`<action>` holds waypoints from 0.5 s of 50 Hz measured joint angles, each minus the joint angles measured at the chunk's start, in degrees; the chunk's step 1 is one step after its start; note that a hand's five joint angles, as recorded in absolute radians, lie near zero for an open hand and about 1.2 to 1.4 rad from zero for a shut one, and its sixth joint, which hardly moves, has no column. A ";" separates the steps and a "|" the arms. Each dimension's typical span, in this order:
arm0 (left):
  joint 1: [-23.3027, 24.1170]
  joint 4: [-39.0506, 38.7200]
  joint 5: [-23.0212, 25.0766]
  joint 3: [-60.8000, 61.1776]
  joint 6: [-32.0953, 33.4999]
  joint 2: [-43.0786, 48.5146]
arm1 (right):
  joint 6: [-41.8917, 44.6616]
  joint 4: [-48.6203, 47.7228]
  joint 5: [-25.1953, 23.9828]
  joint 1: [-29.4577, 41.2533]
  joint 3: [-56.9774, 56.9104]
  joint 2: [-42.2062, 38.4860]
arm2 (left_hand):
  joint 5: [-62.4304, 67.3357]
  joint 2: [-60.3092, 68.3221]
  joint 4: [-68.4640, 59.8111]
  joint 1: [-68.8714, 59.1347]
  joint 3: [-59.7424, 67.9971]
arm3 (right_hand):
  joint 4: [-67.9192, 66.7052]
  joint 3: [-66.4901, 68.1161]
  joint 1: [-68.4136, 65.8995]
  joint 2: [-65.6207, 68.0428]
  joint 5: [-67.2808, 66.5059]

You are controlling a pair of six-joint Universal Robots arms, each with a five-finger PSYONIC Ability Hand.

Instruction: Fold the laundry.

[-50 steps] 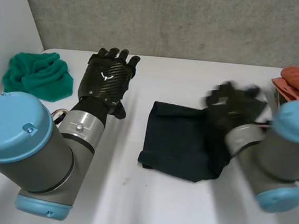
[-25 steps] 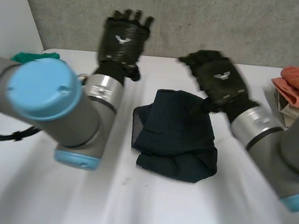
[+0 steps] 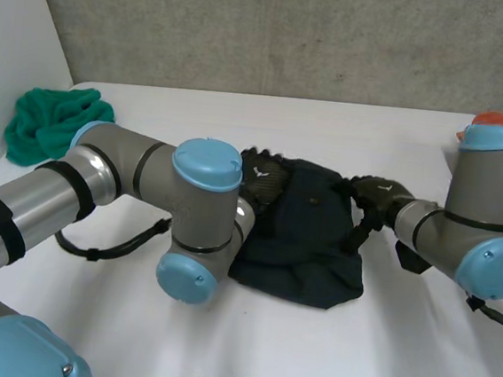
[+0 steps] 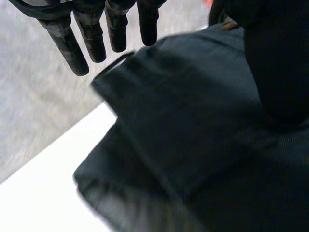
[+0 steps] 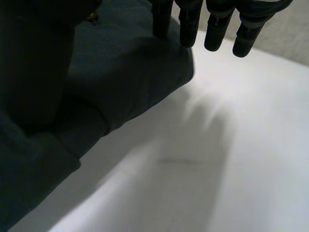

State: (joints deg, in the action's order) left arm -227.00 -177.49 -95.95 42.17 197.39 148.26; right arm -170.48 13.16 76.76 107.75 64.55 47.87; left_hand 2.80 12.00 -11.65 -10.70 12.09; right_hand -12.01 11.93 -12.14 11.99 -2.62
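1. Reaching in from both sides, the two arms meet over a dark navy cloth point(image 3: 305, 238) that lies bunched in the middle of the white surface point(image 3: 307, 354).
2. The left robot hand point(image 3: 261, 179) rests at the cloth's 10 o'clock edge. Its wrist view shows the fingers point(image 4: 87, 43) straight and relaxed, stretched out past a rolled fold and curled round nothing.
3. The right robot hand point(image 3: 377, 199) sits at the cloth's 3 o'clock edge. Its fingers point(image 5: 215, 34) are likewise straight, their tips just at the cloth's border with bare surface beyond. No grip is visible.
4. The navy cloth is doubled over in places, with a lumpy hem at 6 o'clock and no clean rectangle. Its fold looks at best partway done: it appears to need flattening and a squared final fold.
5. A green cloth point(image 3: 57, 125) lies crumpled at the surface's 10 o'clock. An orange cloth point(image 3: 499, 120) peeks out at 2 o'clock behind the right arm's blue cap. Only the orange one looks folded, so some of the laundry seems left to do.
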 measured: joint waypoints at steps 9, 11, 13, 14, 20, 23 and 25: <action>0.35 11.09 -2.70 2.33 2.18 -0.87 | 4.63 0.85 0.88 1.45 -1.12 -3.69 | 0.00 -0.14 -0.01 0.00 0.00 | 0.00 0.00 1.94 -1.48 0.00; 0.84 12.39 -2.59 2.79 2.23 -1.62 | 6.05 0.84 1.68 1.64 -1.03 -2.99 | 0.00 -0.25 -0.01 0.00 0.00 | 0.00 0.00 1.94 -1.48 0.00; 1.44 13.43 -2.34 3.10 2.18 -3.49 | 7.49 0.67 2.80 1.79 -0.80 -1.27 | -0.01 -0.25 -0.01 0.01 0.00 | 0.00 0.00 1.94 -1.48 0.00; 1.61 13.62 -2.23 3.13 2.13 -4.52 | 8.11 0.54 3.34 1.86 -0.60 -0.05 | -0.01 -0.25 -0.01 0.02 0.00 | 0.00 0.00 1.94 -1.48 0.01; 2.19 13.57 -1.62 3.66 1.76 -12.76 | 10.69 -1.93 5.38 3.76 3.77 9.10 | -0.18 -0.26 0.00 0.02 0.00 | 0.00 0.00 1.94 -1.48 0.01; 2.02 12.47 -1.20 4.63 1.42 -17.32 | 12.25 -4.92 6.16 5.50 8.61 13.89 | -0.19 -0.26 0.00 0.02 0.00 | 0.00 0.00 1.94 -1.48 0.01; 1.60 11.29 -0.25 5.94 0.94 -20.61 | 13.92 -8.59 7.29 7.02 14.34 17.92 | -0.18 -0.25 0.00 0.02 0.00 | 0.00 0.00 1.94 -1.48 0.01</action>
State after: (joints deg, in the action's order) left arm -225.39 -166.20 -96.21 48.11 198.33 127.64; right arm -156.56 4.57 84.04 114.77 78.89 65.79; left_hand 2.62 11.75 -11.65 -10.68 12.09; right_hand -12.01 11.93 -10.20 10.51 -2.61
